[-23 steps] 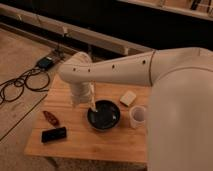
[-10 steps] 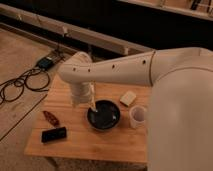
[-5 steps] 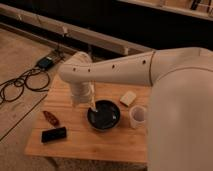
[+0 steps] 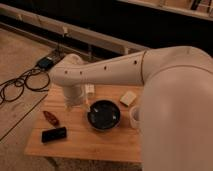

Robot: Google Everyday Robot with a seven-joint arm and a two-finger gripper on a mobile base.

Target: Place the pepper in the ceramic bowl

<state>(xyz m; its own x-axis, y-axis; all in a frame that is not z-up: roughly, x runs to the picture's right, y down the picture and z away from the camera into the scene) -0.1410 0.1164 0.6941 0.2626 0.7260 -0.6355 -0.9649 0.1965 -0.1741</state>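
Observation:
The pepper (image 4: 50, 118), small and dark red-brown, lies on the left side of the wooden table (image 4: 95, 146). The black glossy ceramic bowl (image 4: 103, 115) stands in the middle of the table, to the right of the pepper. My gripper (image 4: 81, 104) hangs from the big white arm (image 4: 115, 70) above the table. It is just left of the bowl's rim and up and to the right of the pepper, apart from both. I see nothing in it.
A flat black device (image 4: 54, 134) lies in front of the pepper. A white cup (image 4: 135, 116) stands right of the bowl, with a pale block (image 4: 128, 98) behind it. Cables (image 4: 20, 87) and a dark box (image 4: 47, 62) lie on the floor at the left.

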